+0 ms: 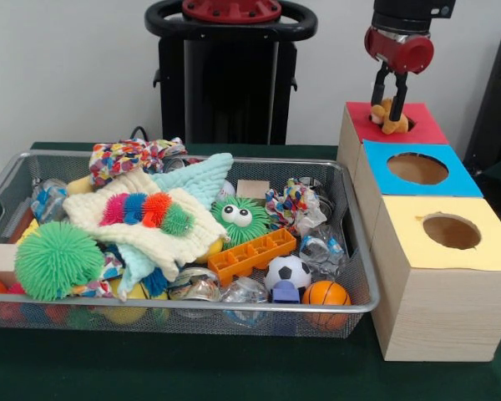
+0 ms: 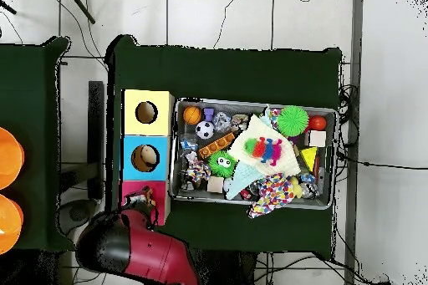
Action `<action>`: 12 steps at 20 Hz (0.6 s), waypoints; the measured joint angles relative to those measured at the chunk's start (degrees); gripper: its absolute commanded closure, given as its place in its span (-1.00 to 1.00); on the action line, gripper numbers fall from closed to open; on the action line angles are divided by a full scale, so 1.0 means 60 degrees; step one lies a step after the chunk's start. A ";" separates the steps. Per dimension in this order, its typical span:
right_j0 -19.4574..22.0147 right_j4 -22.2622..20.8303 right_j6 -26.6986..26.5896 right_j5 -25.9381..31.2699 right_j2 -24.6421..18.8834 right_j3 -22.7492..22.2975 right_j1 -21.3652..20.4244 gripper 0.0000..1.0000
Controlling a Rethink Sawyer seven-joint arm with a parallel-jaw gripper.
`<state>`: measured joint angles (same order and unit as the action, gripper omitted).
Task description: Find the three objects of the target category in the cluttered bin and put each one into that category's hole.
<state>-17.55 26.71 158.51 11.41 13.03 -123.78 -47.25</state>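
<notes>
Green cloth covers the table (image 1: 192,368). On it sits a wire bin (image 1: 175,313) full of toys: a green spiky ball (image 1: 57,259), a fuzzy green monster (image 1: 240,219), an orange block (image 1: 252,253), a soccer ball (image 1: 287,271), a small basketball (image 1: 326,294) and a cream cloth (image 1: 150,230) with a bright caterpillar (image 1: 148,209) on top. Beside the bin stand three wooden boxes, topped red (image 1: 401,124), blue (image 1: 417,170) and yellow (image 1: 447,234), each with a hole. The gripper (image 1: 390,98) hangs over the red box, fingers spread, just above a small orange plush toy (image 1: 387,115) lying over the red hole.
</notes>
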 measured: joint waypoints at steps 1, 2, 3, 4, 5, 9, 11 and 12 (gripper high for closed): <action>0.0000 0.0001 0.0000 0.0000 0.0000 0.0001 0.0000 -1.00; 0.0001 0.0002 0.0000 0.0000 0.0000 0.0001 -0.0001 -1.00; 0.0001 0.0008 0.0000 0.0000 -0.0001 0.0001 0.0000 -1.00; 0.0000 0.0014 0.0000 0.0000 0.0000 0.0001 0.0000 -1.00; 0.0000 0.0014 0.0000 0.0000 0.0000 0.0001 0.0000 -1.00; -0.0018 0.0014 0.0000 0.0000 0.0000 0.0001 0.0000 -1.00; -0.0059 0.0014 0.0000 0.0000 0.0000 0.0001 0.0000 -1.00; -0.0076 0.0014 0.0000 0.0000 0.0000 0.0001 0.0000 -1.00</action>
<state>-18.00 26.79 158.51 11.41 13.03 -123.77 -47.25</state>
